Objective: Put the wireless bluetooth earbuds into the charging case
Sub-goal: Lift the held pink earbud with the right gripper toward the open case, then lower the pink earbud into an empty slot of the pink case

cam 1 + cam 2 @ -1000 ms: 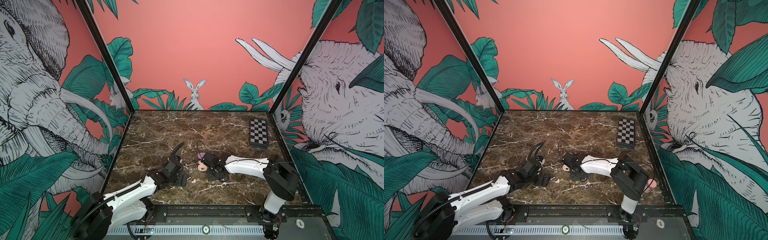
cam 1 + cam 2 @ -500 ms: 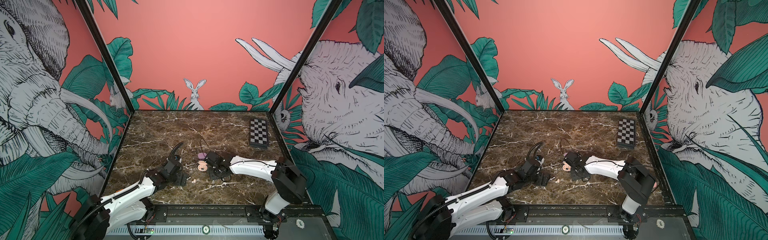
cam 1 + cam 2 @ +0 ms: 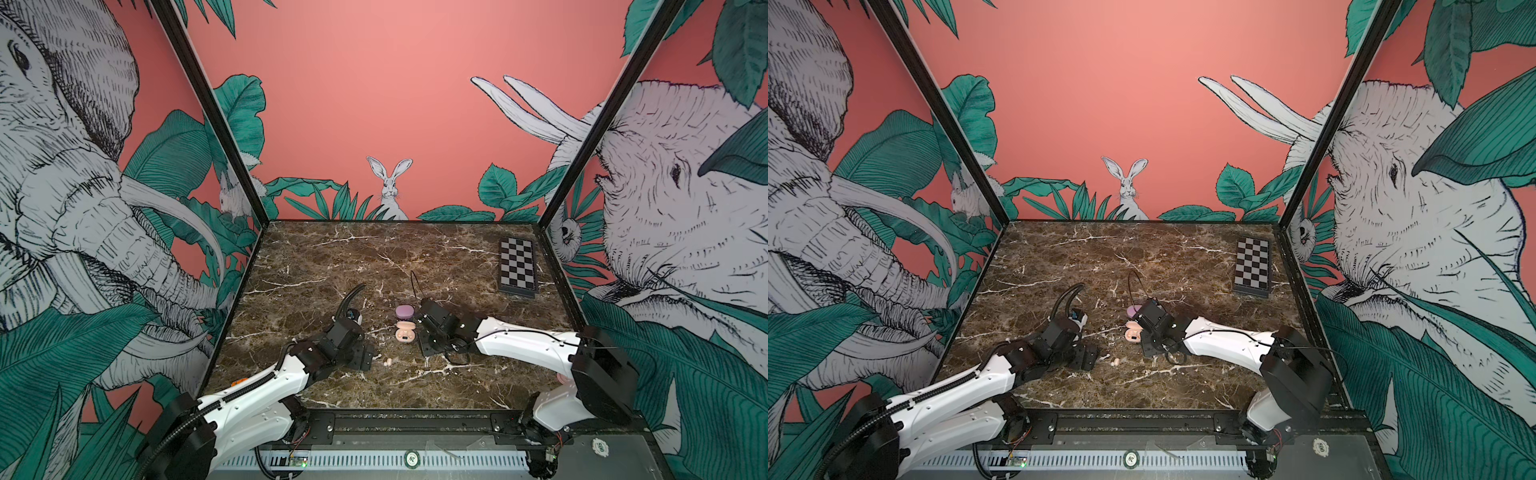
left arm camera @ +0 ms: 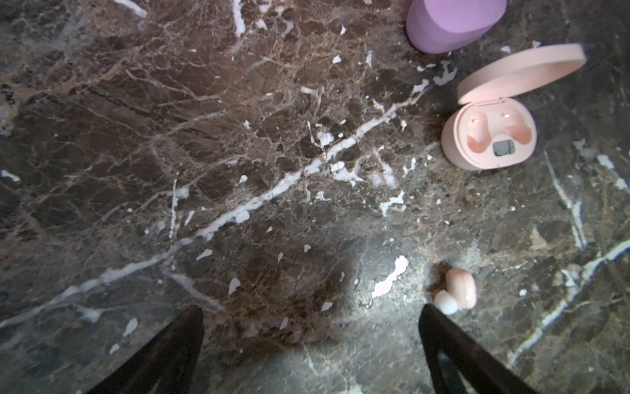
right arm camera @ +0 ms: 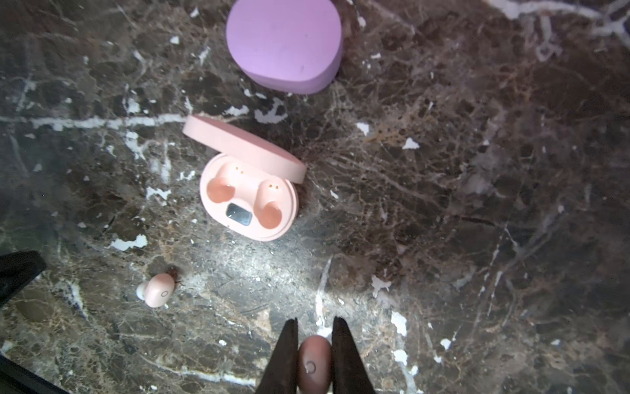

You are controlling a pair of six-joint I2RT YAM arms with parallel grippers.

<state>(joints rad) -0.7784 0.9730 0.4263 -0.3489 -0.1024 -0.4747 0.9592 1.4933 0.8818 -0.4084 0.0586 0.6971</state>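
A peach charging case (image 5: pixel 247 198) lies with its lid up and both wells bare; it shows in both top views (image 3: pixel 405 332) (image 3: pixel 1133 332) and the left wrist view (image 4: pixel 487 136). My right gripper (image 5: pixel 314 322) is shut on a peach earbud (image 5: pixel 314 365), low over the table just right of the case (image 3: pixel 428 353). A second peach earbud (image 4: pixel 458 290) lies loose on the marble (image 3: pixel 387 362) (image 5: pixel 156 290). My left gripper (image 4: pixel 312 314) is open and holds nothing, one fingertip (image 4: pixel 431 317) right beside that loose bud.
A closed lilac case (image 5: pixel 284 44) sits just behind the peach one (image 3: pixel 404 311) (image 4: pixel 453 24). A checkerboard (image 3: pixel 516 272) lies at the back right. Printed walls enclose the marble table (image 3: pixel 332 266) on three sides.
The right arm's elbow has swung out to the right while its gripper stays by the case with the earbud. The left arm has barely moved.
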